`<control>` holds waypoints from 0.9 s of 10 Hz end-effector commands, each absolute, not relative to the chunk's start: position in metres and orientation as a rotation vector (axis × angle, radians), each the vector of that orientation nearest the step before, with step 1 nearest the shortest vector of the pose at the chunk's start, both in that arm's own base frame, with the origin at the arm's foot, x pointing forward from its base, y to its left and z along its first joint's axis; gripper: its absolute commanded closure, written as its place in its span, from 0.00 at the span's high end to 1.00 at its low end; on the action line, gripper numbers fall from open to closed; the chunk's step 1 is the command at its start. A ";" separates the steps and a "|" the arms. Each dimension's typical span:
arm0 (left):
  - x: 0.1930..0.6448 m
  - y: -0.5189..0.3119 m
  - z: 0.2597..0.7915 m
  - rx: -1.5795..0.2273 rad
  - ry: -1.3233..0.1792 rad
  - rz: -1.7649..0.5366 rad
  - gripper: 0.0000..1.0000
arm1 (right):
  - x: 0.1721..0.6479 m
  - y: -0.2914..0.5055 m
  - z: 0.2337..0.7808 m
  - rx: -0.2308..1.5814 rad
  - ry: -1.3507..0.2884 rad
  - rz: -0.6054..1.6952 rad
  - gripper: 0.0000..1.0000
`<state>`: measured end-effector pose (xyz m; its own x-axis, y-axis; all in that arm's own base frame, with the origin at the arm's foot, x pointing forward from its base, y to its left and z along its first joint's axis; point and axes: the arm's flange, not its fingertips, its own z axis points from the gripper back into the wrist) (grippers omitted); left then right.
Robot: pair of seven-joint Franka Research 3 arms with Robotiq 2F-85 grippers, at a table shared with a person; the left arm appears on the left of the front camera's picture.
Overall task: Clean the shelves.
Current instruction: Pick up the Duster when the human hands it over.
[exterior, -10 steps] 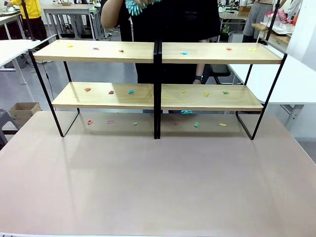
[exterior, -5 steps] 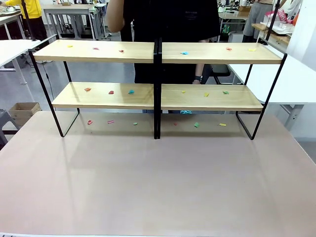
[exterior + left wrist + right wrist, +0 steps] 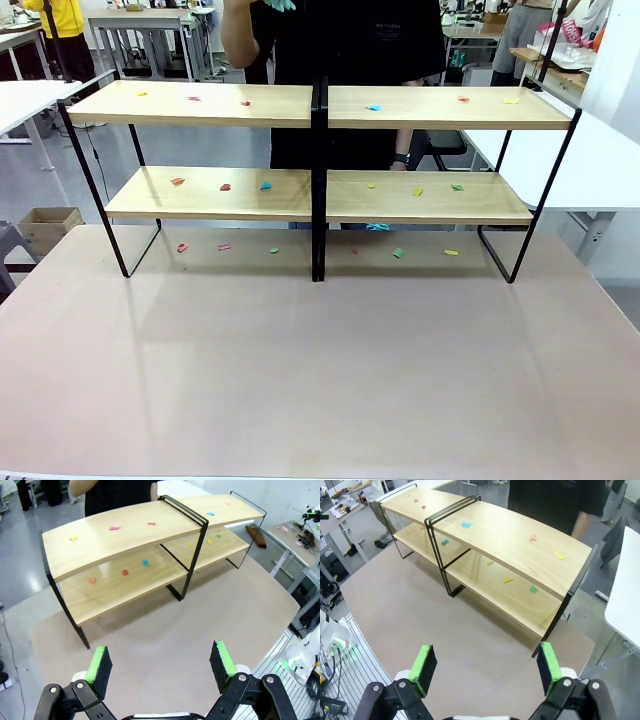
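Green pads [image 3: 96, 662] rise from 6 o'clock in the left wrist view. There the left gripper [image 3: 159, 652] hangs above the bare beige worktop [image 3: 165, 630], its jaws spread wide with nothing between them. The right gripper [image 3: 485, 655] hangs likewise in its own wrist view, jaws spread wide and empty over the worktop.

Farther on, toward 12 o'clock in the front view, the shelves [image 3: 200, 104] stand on the far half of the worktop. They are two tiers of light-wood boards on a thin black frame, two units meeting at black uprights in the middle. Small coloured scraps [image 3: 373, 107] in red, yellow, green and blue lie scattered on the upper boards, on the lower boards and on the worktop under the rack.

Behind the shelves at 12 o'clock, a person in a black top [image 3: 350, 40] stands close to the rack. One arm [image 3: 238, 35] is raised, with something teal [image 3: 280, 4] at the picture's top edge. At 9 o'clock, off the worktop, a cardboard box [image 3: 48, 222] sits on the floor.
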<state>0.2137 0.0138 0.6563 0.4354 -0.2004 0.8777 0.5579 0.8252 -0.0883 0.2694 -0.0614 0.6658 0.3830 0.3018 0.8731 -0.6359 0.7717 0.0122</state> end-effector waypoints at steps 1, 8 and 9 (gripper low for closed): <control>0.200 0.003 0.602 -0.397 -1.020 -0.483 1.00 | 0.274 -0.063 0.662 0.402 -1.038 0.636 1.00; 0.203 0.002 0.601 -0.383 -1.016 -0.482 1.00 | 0.269 -0.062 0.665 0.378 -1.012 0.614 1.00; 0.203 0.003 0.601 -0.384 -1.012 -0.484 1.00 | 0.266 -0.058 0.660 0.370 -1.019 0.611 1.00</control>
